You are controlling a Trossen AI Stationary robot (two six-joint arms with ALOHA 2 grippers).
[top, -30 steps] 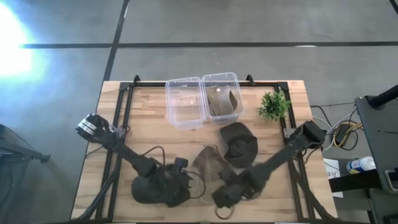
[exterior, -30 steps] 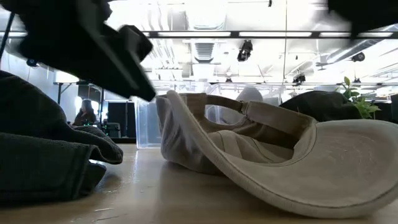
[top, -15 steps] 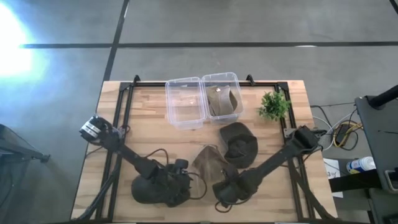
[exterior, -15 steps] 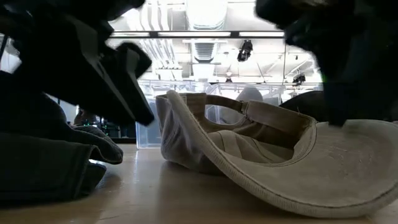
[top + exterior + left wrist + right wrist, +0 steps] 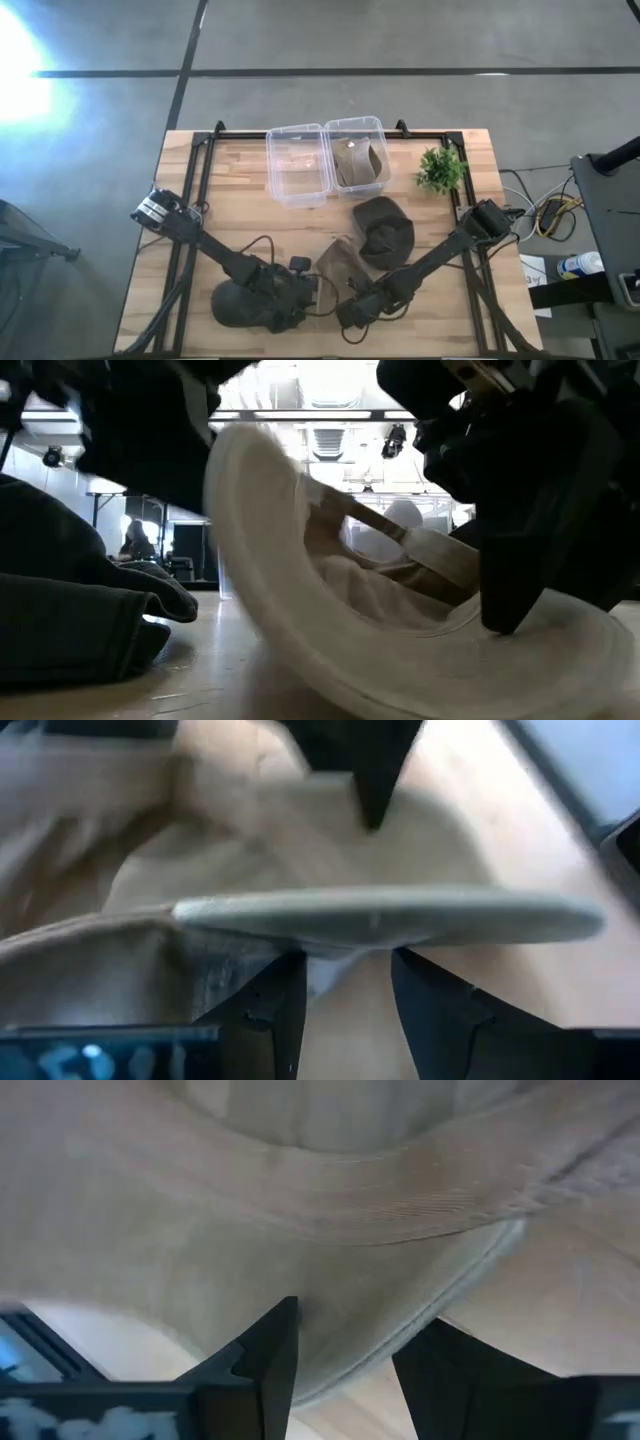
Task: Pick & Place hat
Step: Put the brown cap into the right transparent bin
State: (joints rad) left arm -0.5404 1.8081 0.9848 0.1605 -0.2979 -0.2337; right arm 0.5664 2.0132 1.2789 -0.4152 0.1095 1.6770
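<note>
now your tan hat [image 5: 340, 268] lies just in front of the dark hat [image 5: 384, 230]. your left gripper [image 5: 345, 985] is part open at its brim; your right gripper [image 5: 345, 1355] straddles the fabric, fingers spread.

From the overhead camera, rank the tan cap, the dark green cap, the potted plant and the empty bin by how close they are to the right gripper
1. Tan cap: right at the right gripper, near the table's front edge.
2. Dark green cap: just behind it, mid-table.
3. Empty bin: at the back, left of the bin that holds a cap.
4. Potted plant: back right corner.

The bin and the plant are nearly too close to call.
</note>
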